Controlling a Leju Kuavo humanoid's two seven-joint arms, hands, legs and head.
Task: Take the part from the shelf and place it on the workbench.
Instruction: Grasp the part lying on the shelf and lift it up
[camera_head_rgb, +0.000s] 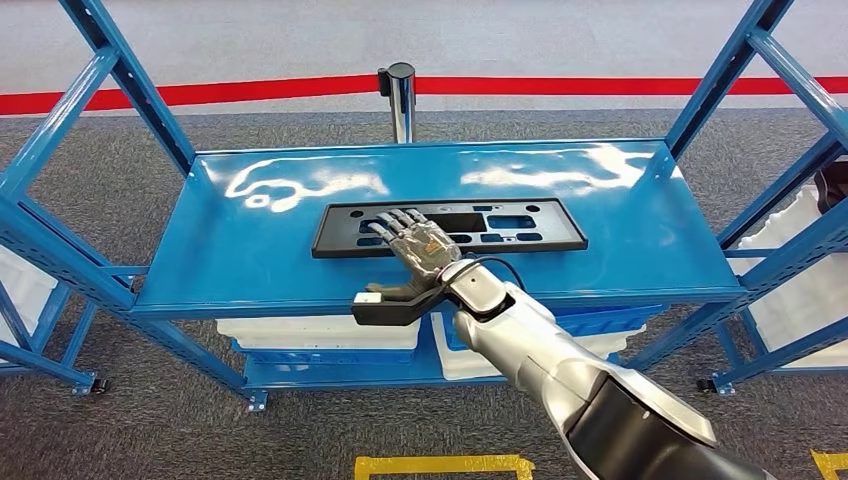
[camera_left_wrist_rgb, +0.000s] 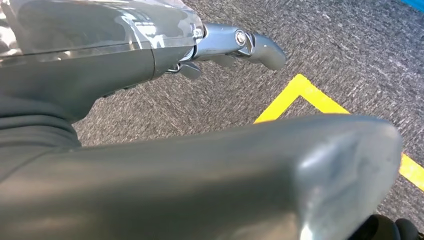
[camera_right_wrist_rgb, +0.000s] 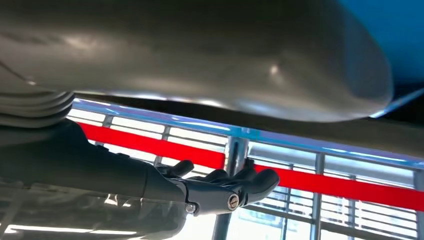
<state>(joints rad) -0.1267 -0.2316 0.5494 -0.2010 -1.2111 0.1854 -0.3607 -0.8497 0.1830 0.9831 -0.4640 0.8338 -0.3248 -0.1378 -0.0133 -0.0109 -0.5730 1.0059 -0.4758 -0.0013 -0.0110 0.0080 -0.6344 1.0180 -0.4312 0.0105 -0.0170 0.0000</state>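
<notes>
One right hand (camera_head_rgb: 418, 243) moves spread-fingered above the part (camera_head_rgb: 449, 228) — left hand (camera_left_wrist_rgb: 235, 47) hangs empty, fingers apart.

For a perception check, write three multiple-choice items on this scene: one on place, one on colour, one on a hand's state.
1. Where does the black panel lie?
A. on the floor
B. on the blue shelf's top level
C. in a white bin

2. What colour is the floor stripe behind the shelf?
A. red
B. green
C. white

3. How is the right hand?
A. gripping a bin
B. closed in a fist
C. fingers spread over the panel

Key: B, the panel lies flat on the top level; A, the stripe is red; C, the fingers fan out above the panel.
</notes>
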